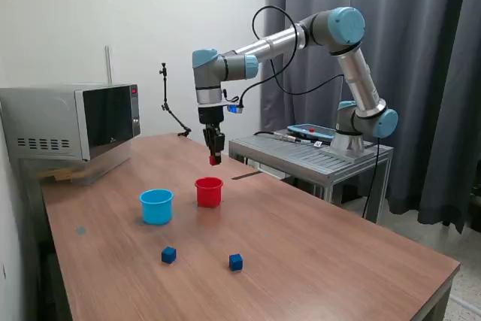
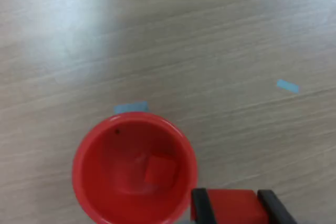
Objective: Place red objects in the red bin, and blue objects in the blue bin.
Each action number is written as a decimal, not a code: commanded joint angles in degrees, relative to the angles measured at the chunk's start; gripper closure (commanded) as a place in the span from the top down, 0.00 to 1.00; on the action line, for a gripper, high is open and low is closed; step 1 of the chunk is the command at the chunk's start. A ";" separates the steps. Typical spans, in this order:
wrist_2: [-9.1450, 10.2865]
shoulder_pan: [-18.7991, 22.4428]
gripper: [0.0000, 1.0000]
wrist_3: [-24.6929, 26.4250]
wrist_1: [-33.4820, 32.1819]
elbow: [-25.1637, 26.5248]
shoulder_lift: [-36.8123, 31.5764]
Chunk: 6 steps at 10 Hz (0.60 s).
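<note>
Held cube: red cube (image 2: 231,205) sits between the two dark jaws, partly cut off at the wrist picture's edge.
Jaws: gripper (image 1: 215,157) is closed narrow on this cube, above the red cup (image 1: 209,192).
Cup inside: one more red cube (image 2: 159,170) lies on its bottom, blurred.
Bench (image 1: 316,253): blue cup (image 1: 156,206) beside the red cup; two dark blue cubes (image 1: 168,255) (image 1: 236,261) nearer the front.

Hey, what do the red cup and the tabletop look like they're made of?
The red cup looks like smooth, slightly glossy plastic: even colour, thin moulded rim, soft sheen on the inner wall. The tabletop shows brown wood grain with a flat matte surface, probably laminate or veneer rather than solid wood; the pictures leave that open.
</note>
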 commanded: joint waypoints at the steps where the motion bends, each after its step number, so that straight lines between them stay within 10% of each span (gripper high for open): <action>1: 0.02 -1.34 0.00 1.22 -0.87 0.99 0.00; 6: 0.11 -2.66 0.00 1.75 -6.76 5.29 0.00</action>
